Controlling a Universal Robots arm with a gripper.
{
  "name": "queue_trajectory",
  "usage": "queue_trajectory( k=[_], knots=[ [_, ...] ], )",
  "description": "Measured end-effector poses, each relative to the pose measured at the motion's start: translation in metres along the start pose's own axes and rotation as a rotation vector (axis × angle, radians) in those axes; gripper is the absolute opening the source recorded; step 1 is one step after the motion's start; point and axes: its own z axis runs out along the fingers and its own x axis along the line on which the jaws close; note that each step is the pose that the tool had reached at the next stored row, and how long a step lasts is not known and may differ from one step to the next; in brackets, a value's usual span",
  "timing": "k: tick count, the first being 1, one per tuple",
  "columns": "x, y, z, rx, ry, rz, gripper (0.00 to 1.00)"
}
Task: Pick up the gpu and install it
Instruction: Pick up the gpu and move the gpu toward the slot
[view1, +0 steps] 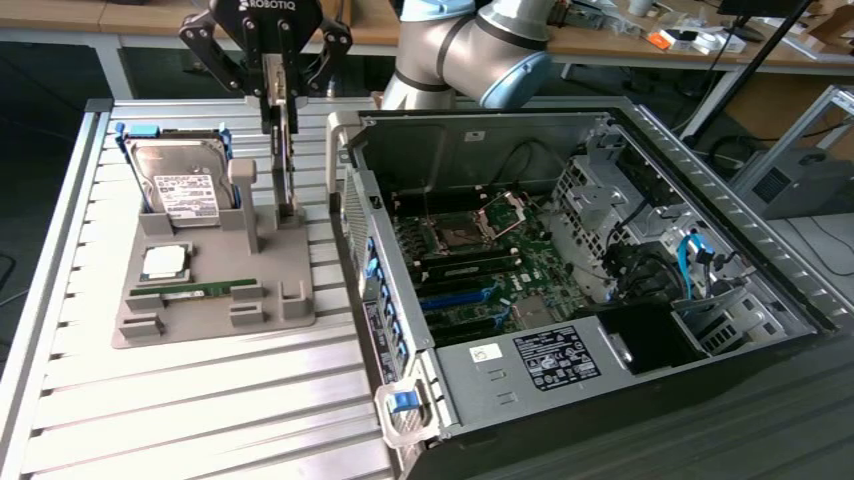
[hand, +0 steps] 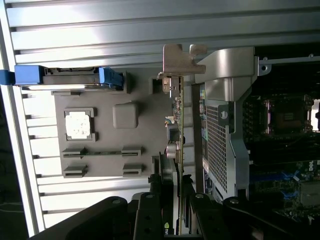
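At the back of the grey fixture tray (view1: 214, 322), on the exterior view's left, the gripper (view1: 276, 88) hangs straight down with its fingers drawn together onto the top edge of the gpu (view1: 282, 150). The card stands on edge and upright. Its lower end reaches the small holder at the tray's rear corner, though it is not possible to tell whether it is seated there or just clear of it. In the wrist view the card appears edge-on, with its silver bracket (hand: 176, 57) at the far end. A grey post (view1: 243, 188) rises just beside the card, between it and the hard drive (view1: 180, 185), which leans in its cradle with blue rails. Nearer the front of the tray lie a processor (view1: 166, 262) in its pocket and a narrow RAM stick (view1: 200, 290). The tray rests on a slatted aluminium table (view1: 200, 410). Just beside the card on the exterior view's right stands the open computer case (view1: 400, 290), whose perforated side wall rises between the tray and the motherboard (view1: 514, 262). Inside are a bare CPU socket (view1: 454, 236), blue slots (view1: 461, 296), loose cables and the drive cage. The arm (view1: 467, 45) crosses above the case's rear corner.
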Motion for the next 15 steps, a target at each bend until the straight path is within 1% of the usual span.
queue_trajectory(
  k=[7, 15],
  knots=[
    [0.0000, -0.0001, -0.0013, 0.0000, 0.0000, 0.000, 0.27],
    [-0.0002, -0.0004, -0.0053, -0.0001, 0.0000, 0.000, 0.27]
  ],
)
